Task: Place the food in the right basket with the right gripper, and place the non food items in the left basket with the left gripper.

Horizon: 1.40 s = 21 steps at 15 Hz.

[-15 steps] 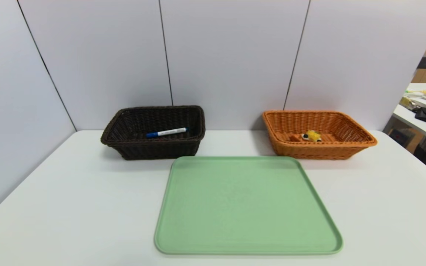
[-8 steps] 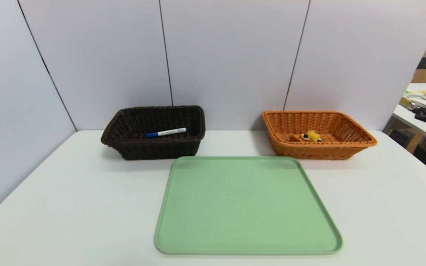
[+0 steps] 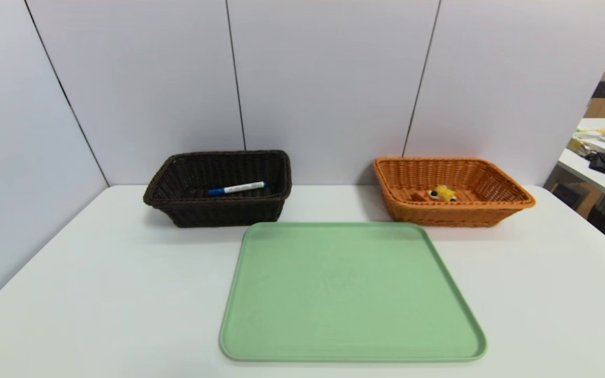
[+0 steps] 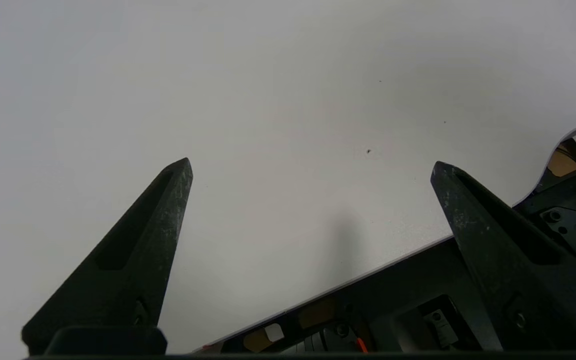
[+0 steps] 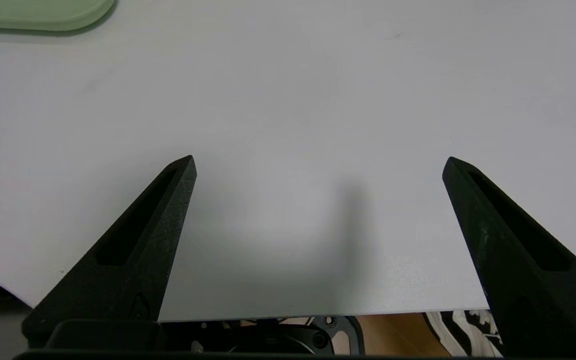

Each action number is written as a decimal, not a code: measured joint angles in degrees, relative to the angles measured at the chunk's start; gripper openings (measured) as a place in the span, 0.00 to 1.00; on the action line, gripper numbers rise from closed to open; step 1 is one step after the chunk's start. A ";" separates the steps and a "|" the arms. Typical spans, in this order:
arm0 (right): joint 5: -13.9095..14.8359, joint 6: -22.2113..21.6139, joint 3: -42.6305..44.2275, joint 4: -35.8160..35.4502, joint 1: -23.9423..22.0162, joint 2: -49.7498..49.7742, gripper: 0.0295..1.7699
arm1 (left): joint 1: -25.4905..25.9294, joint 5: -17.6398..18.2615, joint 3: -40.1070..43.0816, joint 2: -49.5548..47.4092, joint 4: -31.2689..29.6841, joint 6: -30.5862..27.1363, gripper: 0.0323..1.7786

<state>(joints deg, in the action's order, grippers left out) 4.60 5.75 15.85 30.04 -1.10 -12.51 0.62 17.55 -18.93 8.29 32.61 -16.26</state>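
From the head, the dark basket (image 3: 217, 187) at ten o'clock holds the pen (image 3: 237, 188); the green tray (image 3: 351, 294) lies centre; the orange basket (image 3: 452, 190) at two o'clock holds the waffle (image 3: 441, 193). No duck shows. Only the wrist views show the left gripper (image 4: 312, 167) and right gripper (image 5: 319, 165), each spread wide, empty, above the table (image 5: 318, 90) near its front edge.

The tray (image 3: 352, 294) lies at lower centre on the table (image 3: 97, 294). Upper left, the left basket (image 3: 218, 210) holds the marker pen (image 3: 237, 188); upper right, the right basket (image 3: 452, 215) holds the food (image 3: 441, 193).
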 joint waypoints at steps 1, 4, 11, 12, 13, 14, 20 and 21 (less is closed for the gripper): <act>-0.90 0.15 0.30 1.29 0.22 0.72 0.96 | -0.16 0.02 0.33 -0.52 0.22 -0.02 0.95; -2.17 0.69 0.94 4.79 0.77 3.64 0.96 | -0.27 0.11 0.99 -1.44 0.13 0.11 0.95; -2.23 0.09 0.57 5.77 1.02 8.92 0.96 | -0.49 0.00 1.16 -4.83 0.18 1.83 0.95; -2.15 0.05 0.61 6.27 1.05 9.90 0.96 | -0.52 0.00 1.18 -5.71 0.16 2.01 0.95; -2.06 -0.20 0.63 6.45 1.07 10.78 0.96 | -0.55 -0.30 1.18 -6.61 0.16 2.12 0.95; -2.07 -0.59 0.63 6.53 1.10 11.33 0.96 | -0.60 -0.78 1.24 -7.17 -0.17 2.16 0.95; -1.79 -2.06 -0.30 -2.39 1.10 12.43 0.96 | -0.62 -7.56 5.92 -8.18 -11.47 4.06 0.95; -1.95 -1.90 -0.74 -3.75 1.10 12.48 0.96 | -0.62 -8.50 7.80 -8.19 -14.84 4.17 0.95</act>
<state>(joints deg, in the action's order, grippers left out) 2.65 3.85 15.10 26.28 0.00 -0.02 0.00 9.06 -11.13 0.10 17.77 -12.09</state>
